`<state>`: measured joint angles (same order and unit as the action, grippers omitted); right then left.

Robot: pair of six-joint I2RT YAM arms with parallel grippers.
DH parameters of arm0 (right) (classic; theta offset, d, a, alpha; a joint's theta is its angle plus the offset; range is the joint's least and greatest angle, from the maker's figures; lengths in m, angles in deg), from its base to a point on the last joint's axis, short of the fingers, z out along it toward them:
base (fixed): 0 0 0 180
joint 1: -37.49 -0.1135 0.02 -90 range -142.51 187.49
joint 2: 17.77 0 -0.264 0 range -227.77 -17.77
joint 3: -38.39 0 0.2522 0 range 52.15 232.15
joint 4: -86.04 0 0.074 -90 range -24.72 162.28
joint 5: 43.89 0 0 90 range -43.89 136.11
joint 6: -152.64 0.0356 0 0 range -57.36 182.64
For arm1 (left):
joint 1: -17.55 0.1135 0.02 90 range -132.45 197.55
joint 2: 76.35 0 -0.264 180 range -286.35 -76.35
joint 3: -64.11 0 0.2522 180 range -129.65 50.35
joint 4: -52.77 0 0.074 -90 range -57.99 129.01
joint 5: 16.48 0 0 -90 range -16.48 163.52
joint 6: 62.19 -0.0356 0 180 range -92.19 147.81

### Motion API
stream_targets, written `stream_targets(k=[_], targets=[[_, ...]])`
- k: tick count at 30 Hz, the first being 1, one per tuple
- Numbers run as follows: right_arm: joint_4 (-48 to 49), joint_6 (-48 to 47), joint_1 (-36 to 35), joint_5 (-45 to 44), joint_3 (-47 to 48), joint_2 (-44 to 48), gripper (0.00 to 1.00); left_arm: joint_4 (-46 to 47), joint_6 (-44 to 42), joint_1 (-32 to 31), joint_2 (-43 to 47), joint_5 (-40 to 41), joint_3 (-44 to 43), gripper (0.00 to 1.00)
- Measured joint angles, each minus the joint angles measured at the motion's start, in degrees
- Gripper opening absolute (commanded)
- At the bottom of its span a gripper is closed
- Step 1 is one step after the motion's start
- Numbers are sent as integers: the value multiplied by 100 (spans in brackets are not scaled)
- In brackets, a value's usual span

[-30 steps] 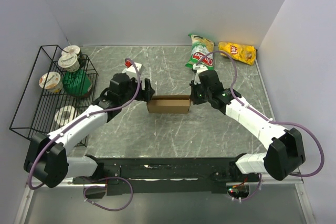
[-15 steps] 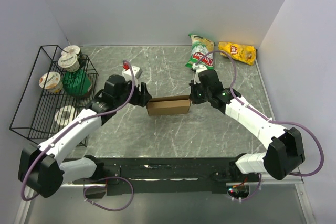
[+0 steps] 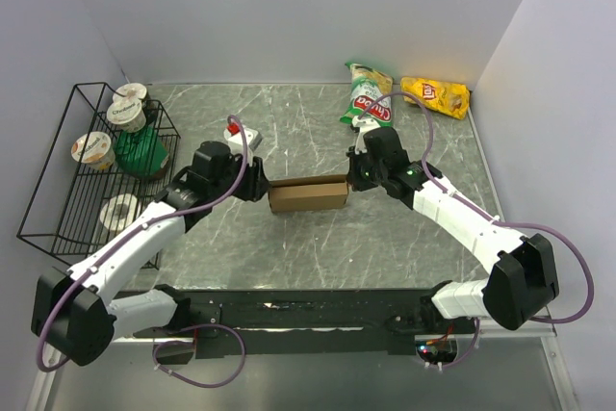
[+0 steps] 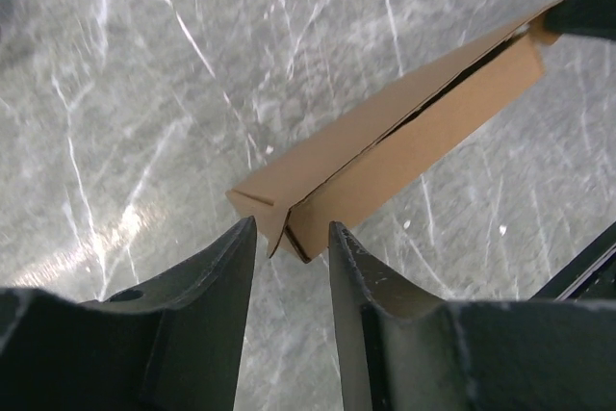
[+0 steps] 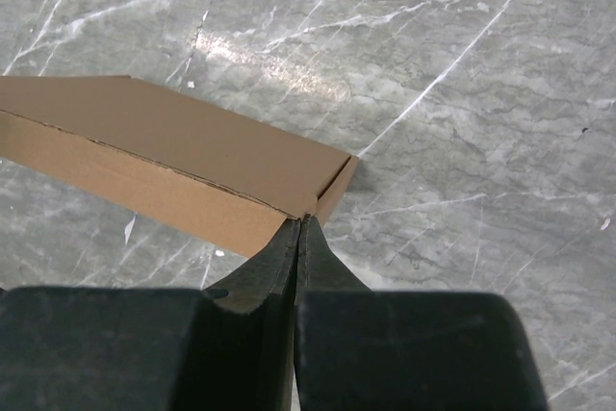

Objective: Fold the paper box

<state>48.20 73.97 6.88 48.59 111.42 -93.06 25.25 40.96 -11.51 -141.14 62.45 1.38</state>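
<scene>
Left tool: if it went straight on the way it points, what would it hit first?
The paper box: its folded end corner sits right between the left tool's fingers, apparently almost touching.

Pale lilac walls (image 3: 289, 7) enclose a grey marbled table (image 3: 308, 247).

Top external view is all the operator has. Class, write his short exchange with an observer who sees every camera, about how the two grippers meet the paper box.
Operator: Is the left gripper clamped on the paper box?
Observer: No. Its wrist view shows the jaws apart, with the box's end corner between them.
Operator: And the right gripper?
Observer: Its wrist view shows the fingers pressed together, tips at the box's other end corner.
</scene>
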Motion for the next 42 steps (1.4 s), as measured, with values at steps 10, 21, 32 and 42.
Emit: stream_targets(k=[10,21,32,42], targets=[[2,0,0,17,0,0,0,-63,-20,-76,-114,251,0,30],[2,7,0,20,0,0,0,-57,-22,-111,-179,334,0,26],[2,20,0,20,0,0,0,-2,-31,-188,-264,339,0,13],[4,22,-4,-17,0,7,0,81,127,-271,-345,505,0,1]])
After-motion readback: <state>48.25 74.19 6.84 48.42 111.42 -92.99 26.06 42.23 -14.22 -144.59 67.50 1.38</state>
